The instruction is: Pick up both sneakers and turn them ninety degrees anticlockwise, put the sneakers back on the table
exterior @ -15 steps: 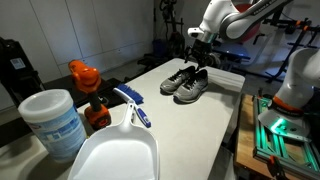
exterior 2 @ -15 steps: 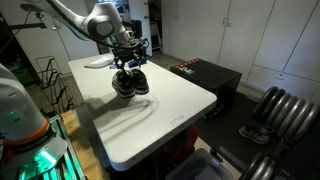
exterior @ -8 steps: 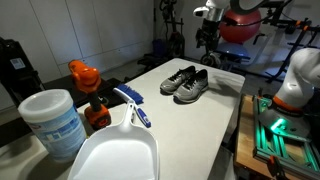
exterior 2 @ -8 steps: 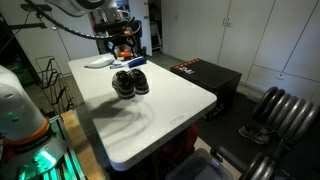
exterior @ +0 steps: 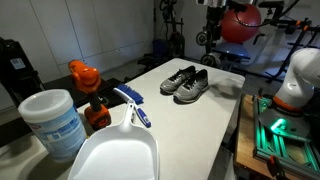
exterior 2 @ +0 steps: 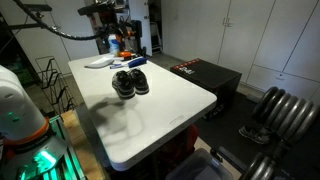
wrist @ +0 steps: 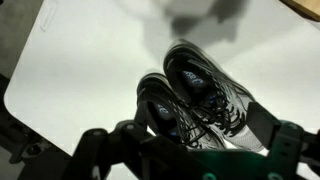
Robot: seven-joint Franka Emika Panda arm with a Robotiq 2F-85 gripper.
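Observation:
The two dark grey and black sneakers (exterior: 187, 83) stand side by side on the white table (exterior: 205, 125), also in the other exterior view (exterior 2: 130, 81) on the table (exterior 2: 165, 110). In the wrist view the sneakers (wrist: 195, 95) lie below me on the table (wrist: 80, 70), laces tangled together. My gripper (wrist: 190, 150) is open and empty, fingers spread wide, high above the pair. In both exterior views only its lower part shows at the top edge (exterior: 212, 4) (exterior 2: 109, 12).
An orange drill (exterior: 85, 80), a white tub (exterior: 52, 120), a white dustpan (exterior: 115, 152) and a blue brush (exterior: 135, 106) stand at the near end. A flat white object (exterior 2: 98, 62) lies behind the sneakers. A green-lit machine frame (exterior: 280, 125) stands beside the table.
My gripper has risen from just over the sneakers to high above them. The sneakers stay on the table.

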